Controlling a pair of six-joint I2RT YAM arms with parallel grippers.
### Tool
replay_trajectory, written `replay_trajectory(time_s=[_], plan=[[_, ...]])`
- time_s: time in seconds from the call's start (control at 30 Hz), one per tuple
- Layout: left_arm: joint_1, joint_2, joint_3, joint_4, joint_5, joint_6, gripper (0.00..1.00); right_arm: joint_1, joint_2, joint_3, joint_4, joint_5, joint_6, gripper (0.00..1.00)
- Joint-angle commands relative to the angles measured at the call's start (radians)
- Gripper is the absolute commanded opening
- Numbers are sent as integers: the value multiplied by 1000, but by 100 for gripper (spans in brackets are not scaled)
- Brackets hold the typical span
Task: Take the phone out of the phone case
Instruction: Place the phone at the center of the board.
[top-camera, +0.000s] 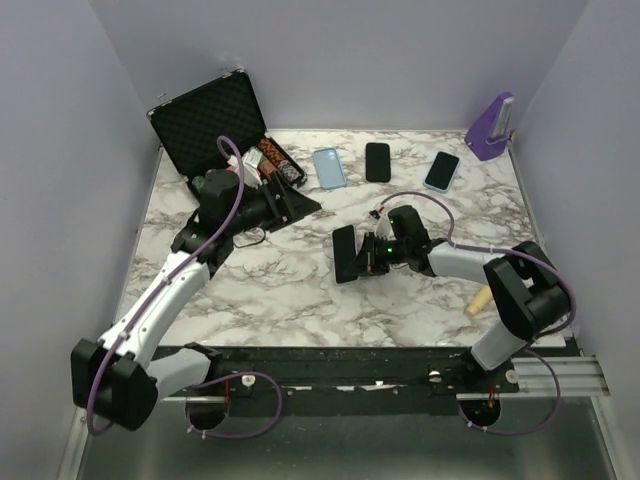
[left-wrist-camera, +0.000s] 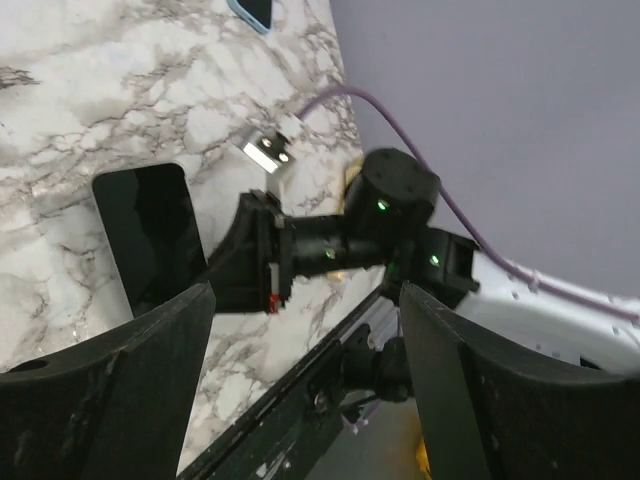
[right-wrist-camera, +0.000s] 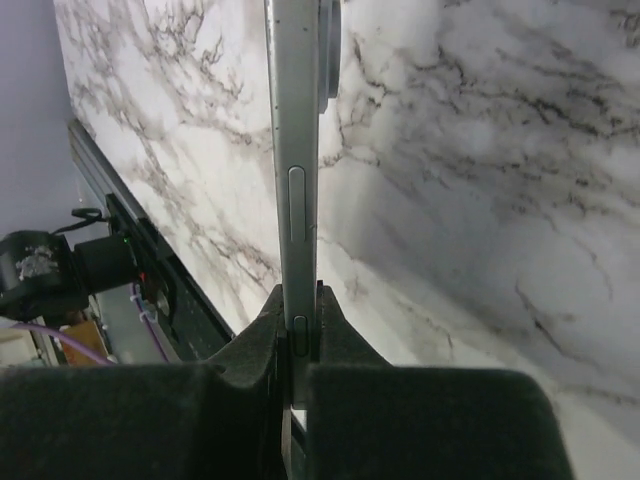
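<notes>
My right gripper is shut on a phone and holds it standing on its edge just above the marble table, near the middle. In the right wrist view the phone's thin silver edge, with its side buttons, runs up from between my fingers; I see no case around it. My left gripper is open and empty, a short way to the left and behind the phone. In the left wrist view the phone's dark screen and the right gripper show beyond the spread fingers.
A light blue case or phone, a black phone and a blue-rimmed phone lie in a row at the back. An open black foam-lined box stands back left, a purple object back right, a wooden piece beside the right arm.
</notes>
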Motion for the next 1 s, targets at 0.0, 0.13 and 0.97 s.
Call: replay_trajectory(time_s=[0.0,0.13,0.97], plan=[[-11,-154,-80,-7,14,80,84,-5,80,5,200,-66,49,6],[-11,-166,-30,-77,-25,134,84,-5,109,-20,265,-60,87,6],[-109,-243,30,-116,-215,181,84,294,394,-2,900,463,742,15]])
